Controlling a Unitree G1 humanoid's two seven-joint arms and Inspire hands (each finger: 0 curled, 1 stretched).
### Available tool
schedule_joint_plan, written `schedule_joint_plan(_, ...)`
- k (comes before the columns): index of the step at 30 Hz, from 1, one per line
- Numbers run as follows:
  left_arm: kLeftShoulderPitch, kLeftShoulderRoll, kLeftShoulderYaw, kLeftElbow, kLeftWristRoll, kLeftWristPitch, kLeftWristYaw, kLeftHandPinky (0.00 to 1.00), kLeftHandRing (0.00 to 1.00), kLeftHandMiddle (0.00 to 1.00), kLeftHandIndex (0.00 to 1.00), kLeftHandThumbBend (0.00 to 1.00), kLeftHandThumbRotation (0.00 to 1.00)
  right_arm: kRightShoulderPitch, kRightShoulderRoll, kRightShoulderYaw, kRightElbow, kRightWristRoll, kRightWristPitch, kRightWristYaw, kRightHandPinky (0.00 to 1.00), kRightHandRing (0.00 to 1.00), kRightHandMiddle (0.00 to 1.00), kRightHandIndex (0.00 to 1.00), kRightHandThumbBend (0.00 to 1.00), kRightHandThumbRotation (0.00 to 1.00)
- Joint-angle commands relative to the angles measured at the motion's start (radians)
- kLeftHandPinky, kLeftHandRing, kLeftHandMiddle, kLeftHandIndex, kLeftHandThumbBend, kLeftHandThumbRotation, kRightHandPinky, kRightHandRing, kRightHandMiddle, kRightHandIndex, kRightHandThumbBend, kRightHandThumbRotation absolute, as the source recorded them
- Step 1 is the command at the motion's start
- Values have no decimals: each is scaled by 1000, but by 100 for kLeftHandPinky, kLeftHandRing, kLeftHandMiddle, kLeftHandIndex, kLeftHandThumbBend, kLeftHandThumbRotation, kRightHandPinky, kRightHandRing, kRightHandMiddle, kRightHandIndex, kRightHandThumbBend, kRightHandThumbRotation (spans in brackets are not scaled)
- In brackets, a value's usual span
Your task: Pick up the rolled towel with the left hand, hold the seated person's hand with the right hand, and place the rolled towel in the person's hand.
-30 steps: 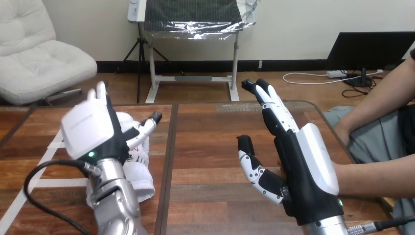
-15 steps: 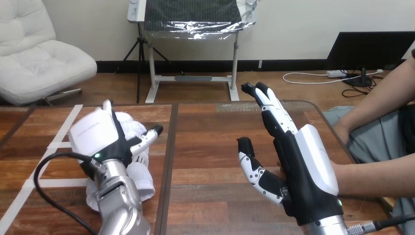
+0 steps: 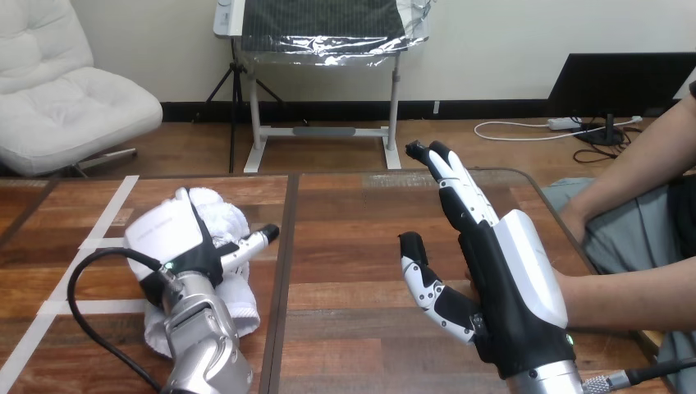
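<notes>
Towel (image 3: 235,300), one, rolled, lies on the table (image 3: 353,222) at left under the left hand (image 3: 168,234), whose grip cannot be told; the right hand (image 3: 492,271), fingers straight, stands beside the person's hand (image 3: 469,286).

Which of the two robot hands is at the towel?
The left hand: it lies over the rolled towel. The right hand stands well clear of it, upright, with straight fingers.
</notes>
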Motion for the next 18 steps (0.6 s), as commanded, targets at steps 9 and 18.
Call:
schedule_joint_plan(9, -125, 22, -52, 140, -27, 8, 34, 90, 91, 95, 97, 99, 92, -50, 0, -14, -60, 14, 11, 19, 100, 100, 100, 95, 11, 0)
schedule_joint_plan(18, -138, 22, -75, 209, -38, 18, 70, 91, 92, 95, 97, 100, 93, -45, -5, -21, -70, 11, 12, 26, 100, 100, 100, 96, 12, 0)
